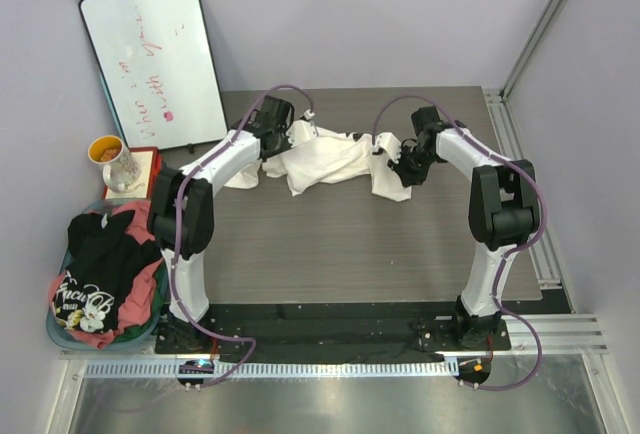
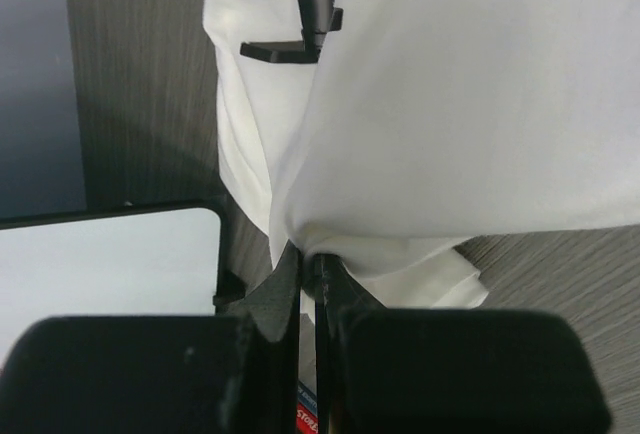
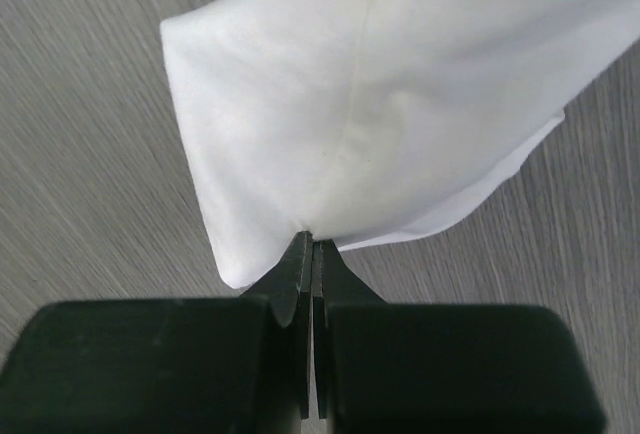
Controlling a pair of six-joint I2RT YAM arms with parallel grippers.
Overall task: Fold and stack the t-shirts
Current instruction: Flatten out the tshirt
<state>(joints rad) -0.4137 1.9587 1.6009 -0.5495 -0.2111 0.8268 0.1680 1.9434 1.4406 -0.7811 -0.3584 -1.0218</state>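
A white t-shirt point(image 1: 330, 159) with a black graphic lies bunched across the far middle of the table, stretched between both arms. My left gripper point(image 1: 292, 126) is shut on its left end; in the left wrist view the white t-shirt point(image 2: 470, 104) bulges out from the pinched tips of the left gripper point(image 2: 312, 254). My right gripper point(image 1: 402, 167) is shut on the right end, where the white t-shirt point(image 3: 390, 94) folds out from the right gripper point(image 3: 313, 239). A black t-shirt point(image 1: 100, 279) with pale lettering lies on a pink-red t-shirt point(image 1: 135, 219) in the basket at left.
The teal-rimmed laundry basket point(image 1: 58, 334) sits at the near left. Behind it a cup point(image 1: 115, 162) stands on a red book point(image 1: 148, 169). A whiteboard point(image 1: 155, 64) leans against the far-left wall. An aluminium rail point(image 1: 515, 154) borders the table's right side.
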